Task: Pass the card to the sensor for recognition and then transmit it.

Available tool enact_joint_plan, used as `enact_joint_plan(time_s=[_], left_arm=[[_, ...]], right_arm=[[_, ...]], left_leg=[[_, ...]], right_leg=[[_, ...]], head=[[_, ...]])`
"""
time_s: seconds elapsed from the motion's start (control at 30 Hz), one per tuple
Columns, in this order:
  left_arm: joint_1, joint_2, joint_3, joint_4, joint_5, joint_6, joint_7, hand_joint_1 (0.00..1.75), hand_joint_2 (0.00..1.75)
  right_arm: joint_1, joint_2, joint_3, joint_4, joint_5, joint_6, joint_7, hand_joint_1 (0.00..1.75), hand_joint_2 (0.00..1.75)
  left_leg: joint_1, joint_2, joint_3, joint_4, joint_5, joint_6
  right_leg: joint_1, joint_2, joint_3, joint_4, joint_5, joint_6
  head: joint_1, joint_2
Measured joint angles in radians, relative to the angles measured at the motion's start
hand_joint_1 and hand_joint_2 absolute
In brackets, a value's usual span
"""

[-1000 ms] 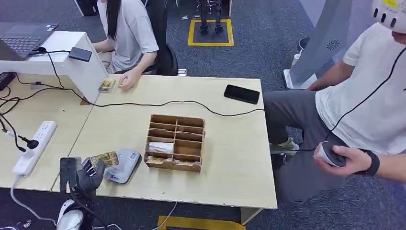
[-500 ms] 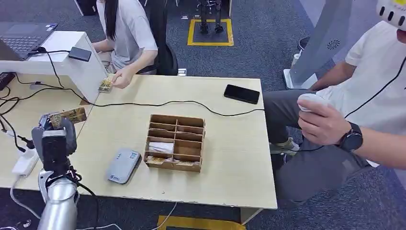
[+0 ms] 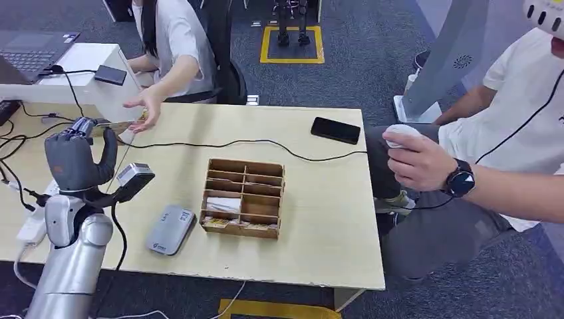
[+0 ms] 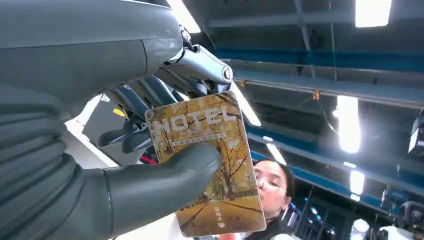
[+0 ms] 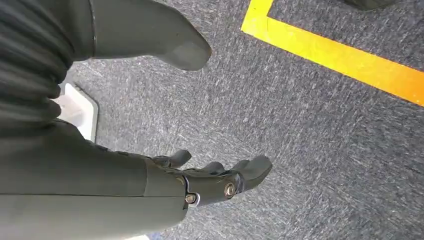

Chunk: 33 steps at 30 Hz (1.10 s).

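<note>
1. Head view: the left hand (image 3: 74,159) is raised above the left part of the counter (image 3: 319,219), its back toward the camera, fingers up. It pinches the card (image 3: 114,126), which sticks out edge-on from the fingertips toward a seated person's open hand (image 3: 147,106); that hand is just beside the card's far end, and I cannot tell whether it touches. The grey sensor (image 3: 171,229) lies flat on the counter near the front edge, just left of a wooden compartment box (image 3: 243,197). A black cable (image 3: 219,141) runs across the counter, and a black phone (image 3: 336,130) lies near the far right corner. A white power strip (image 3: 40,216) lies at the left. A second person sits at the right, holding a pale controller (image 3: 400,131).

2. Left wrist view: the left hand (image 4: 125,145) grasps the card (image 4: 210,160) between the thick thumb in front and the darker fingers (image 4: 150,95) behind. The card shows autumn trees and the word "HOTEL".

3. Right wrist view: the right hand (image 5: 200,175) hangs over grey carpet (image 5: 300,150) with a yellow floor line (image 5: 340,60), fingers apart and holding nothing.
</note>
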Motion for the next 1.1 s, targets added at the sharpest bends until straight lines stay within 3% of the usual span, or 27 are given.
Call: enact_joint_plan(time_s=[0.27, 0.3, 0.5, 0.63, 0.83, 0.97, 1.1], left_arm=[[-0.052, 0.016, -0.028, 0.096, -0.004, -0.002, 0.029, 1.75, 1.75], [-0.055, 0.016, -0.031, 0.106, 0.000, -0.003, 0.030, 0.00, 1.75], [-0.055, 0.015, -0.036, 0.133, 0.024, -0.013, 0.039, 0.00, 1.75], [-0.055, 0.003, -0.036, 0.136, 0.097, -0.071, 0.079, 0.00, 1.75], [-0.047, -0.015, -0.036, 0.128, 0.192, -0.127, 0.082, 0.00, 1.75], [0.007, -0.030, -0.036, 0.067, 0.292, -0.214, 0.081, 0.00, 1.75], [0.124, -0.026, -0.067, -0.090, 0.301, -0.332, 0.015, 0.00, 1.75]], right_arm=[[0.001, -0.005, 0.005, 0.002, -0.003, 0.002, 0.011, 0.00, 1.75], [0.000, -0.005, 0.005, 0.003, -0.003, 0.001, 0.011, 0.00, 1.75], [0.001, -0.005, 0.005, 0.005, -0.004, 0.000, 0.010, 0.00, 1.75], [0.002, -0.005, 0.005, 0.005, -0.018, -0.002, 0.015, 0.00, 1.75], [0.003, -0.005, 0.005, 0.005, -0.018, -0.012, 0.027, 0.00, 1.75], [0.008, -0.005, 0.004, 0.005, -0.031, -0.018, 0.023, 0.00, 1.75], [0.016, -0.005, -0.001, 0.005, -0.041, -0.018, 0.018, 0.00, 1.75]], left_leg=[[0.000, 0.000, 0.000, 0.000, 0.000, 0.000], [0.000, 0.000, 0.000, 0.000, 0.000, 0.000], [0.000, 0.000, 0.000, 0.000, 0.000, 0.000], [0.000, 0.000, 0.000, 0.000, 0.000, 0.000], [0.000, 0.000, 0.000, 0.000, 0.000, 0.000], [0.000, 0.001, -0.001, 0.000, 0.000, 0.000], [0.000, 0.002, -0.001, 0.000, -0.001, 0.001]], right_leg=[[0.000, 0.000, 0.000, 0.000, 0.000, 0.000], [0.000, 0.000, 0.000, 0.000, 0.000, 0.000], [0.000, 0.001, 0.000, 0.000, 0.000, 0.000], [0.000, 0.000, 0.000, 0.000, 0.000, 0.000], [0.000, 0.001, 0.000, 0.000, 0.000, 0.000], [0.000, 0.001, 0.000, 0.000, 0.000, 0.000], [0.000, 0.002, -0.001, 0.000, -0.001, 0.000]], head=[[0.000, 0.000], [0.000, 0.000], [-0.001, 0.000], [0.000, 0.000], [0.000, 0.000], [0.000, 0.000], [0.000, 0.000]])
